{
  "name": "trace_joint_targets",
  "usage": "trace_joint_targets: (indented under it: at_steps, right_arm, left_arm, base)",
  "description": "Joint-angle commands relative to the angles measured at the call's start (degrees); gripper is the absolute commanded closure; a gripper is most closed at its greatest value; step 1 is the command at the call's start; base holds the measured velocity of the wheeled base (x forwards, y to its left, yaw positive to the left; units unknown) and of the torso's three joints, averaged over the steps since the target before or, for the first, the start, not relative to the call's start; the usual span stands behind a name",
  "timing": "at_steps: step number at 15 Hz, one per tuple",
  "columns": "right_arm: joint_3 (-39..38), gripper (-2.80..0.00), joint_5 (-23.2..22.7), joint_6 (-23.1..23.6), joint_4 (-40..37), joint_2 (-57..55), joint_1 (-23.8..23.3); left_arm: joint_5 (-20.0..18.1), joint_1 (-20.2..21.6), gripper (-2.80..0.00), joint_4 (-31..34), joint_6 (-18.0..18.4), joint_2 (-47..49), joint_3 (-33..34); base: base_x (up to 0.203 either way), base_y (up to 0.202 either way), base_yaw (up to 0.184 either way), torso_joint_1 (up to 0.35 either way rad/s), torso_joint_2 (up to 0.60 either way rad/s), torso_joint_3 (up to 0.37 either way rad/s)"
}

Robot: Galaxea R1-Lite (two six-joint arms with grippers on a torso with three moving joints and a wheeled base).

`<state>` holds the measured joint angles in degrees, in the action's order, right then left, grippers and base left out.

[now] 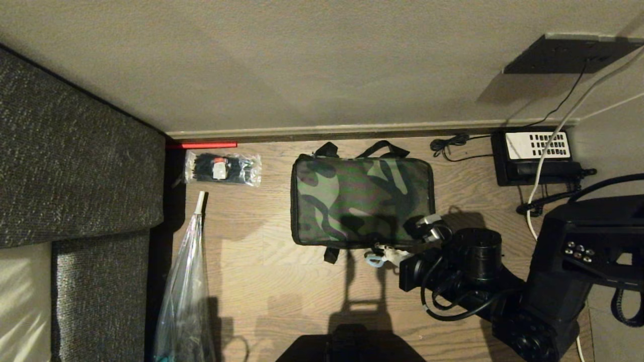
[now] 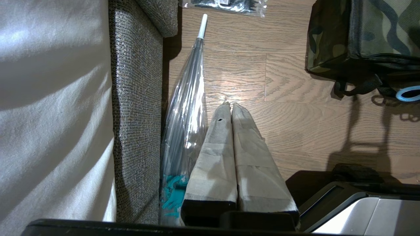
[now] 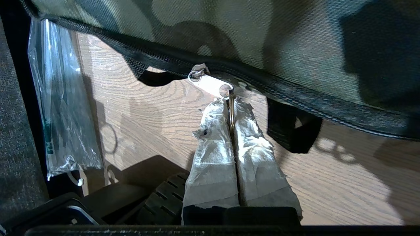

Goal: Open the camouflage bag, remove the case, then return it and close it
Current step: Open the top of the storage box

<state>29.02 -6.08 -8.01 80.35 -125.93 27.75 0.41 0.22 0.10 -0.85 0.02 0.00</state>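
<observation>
The camouflage bag [image 1: 362, 201] lies flat on the wooden floor with its lid down, and shows too in the left wrist view [image 2: 361, 32]. My right gripper [image 1: 386, 254] is at its near right corner. In the right wrist view the right gripper [image 3: 230, 105] is shut on a metal ring [image 3: 231, 113] that hangs from the silver zipper pull [image 3: 210, 83] on the black zipper trim [image 3: 295, 95]. A pale blue loop [image 1: 375, 260] lies by the fingers. My left gripper [image 2: 229, 105] is shut on nothing, above bare floor left of the bag. The case is hidden.
A grey sofa [image 1: 75, 151] fills the left. A clear folded umbrella [image 1: 186, 281] lies along it, with a clear packet of black ties [image 1: 223, 168] beyond. A black telephone [image 1: 536, 156] and cables [image 1: 548, 201] sit right of the bag, by the wall.
</observation>
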Motion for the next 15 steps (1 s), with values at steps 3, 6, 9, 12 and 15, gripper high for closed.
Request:
trace_joint_targets:
  at_steps: [3,6,9,12,15]
  right_arm:
    - [-1.2,0.00,-0.3,-0.1,0.3,1.5,-2.1]
    - [-2.3,0.00,-1.2,-0.1,0.2,2.9,-3.3]
    - [-3.6,0.00,-3.0,-0.1,0.1,4.6,-3.8]
    - [-4.0,0.00,-3.0,-0.2,0.0,5.3,-4.5]
    - [-4.2,0.00,-3.1,-0.2,0.1,5.5,-5.2]
  left_arm:
    - [0.0,0.0,0.00,0.0,0.0,-0.1,0.2]
    - [0.0,0.0,0.00,0.0,0.0,-0.1,0.2]
    - [0.0,0.0,0.00,0.0,0.0,-0.1,0.2]
    - [0.0,0.0,0.00,0.0,0.0,-0.1,0.2]
    - [0.0,0.0,0.00,0.0,0.0,-0.1,0.2]
  base:
    - [0.000,0.000,0.000,0.000,0.00,0.000]
    - [0.000,0.000,0.000,0.000,0.00,0.000]
    - [0.000,0.000,0.000,0.000,0.00,0.000]
    - [0.000,0.000,0.000,0.000,0.00,0.000]
    - [0.000,0.000,0.000,0.000,0.00,0.000]
